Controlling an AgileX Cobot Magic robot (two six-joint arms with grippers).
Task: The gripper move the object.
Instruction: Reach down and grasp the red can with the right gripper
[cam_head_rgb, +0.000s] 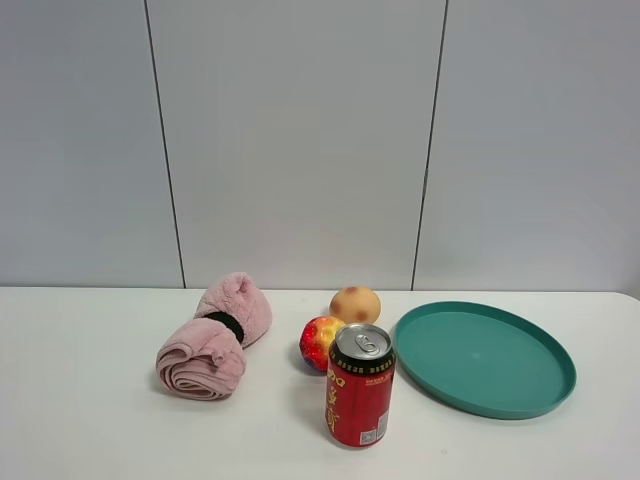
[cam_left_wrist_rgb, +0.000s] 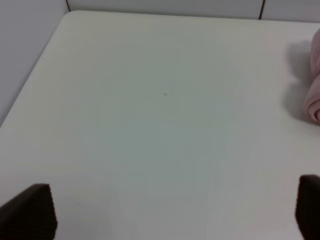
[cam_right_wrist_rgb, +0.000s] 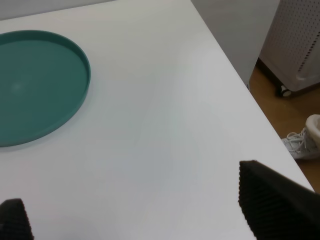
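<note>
A red drink can (cam_head_rgb: 360, 385) with a silver top and yellow lettering stands upright on the white table (cam_head_rgb: 80, 420), near the front middle of the exterior view. Neither arm shows in that view. The left gripper (cam_left_wrist_rgb: 172, 210) shows in the left wrist view with its fingers wide apart, empty, over bare table. The right gripper (cam_right_wrist_rgb: 135, 212) shows in the right wrist view, also open and empty, over the table near its right edge. The can is out of both wrist views.
A red-yellow ball (cam_head_rgb: 318, 342) and a tan round fruit (cam_head_rgb: 355, 304) sit just behind the can. A teal round tray (cam_head_rgb: 545, 385) lies to its right and shows in the right wrist view (cam_right_wrist_rgb: 82, 75). A rolled pink towel (cam_head_rgb: 212, 340) lies to the left, its edge in the left wrist view (cam_left_wrist_rgb: 314, 95).
</note>
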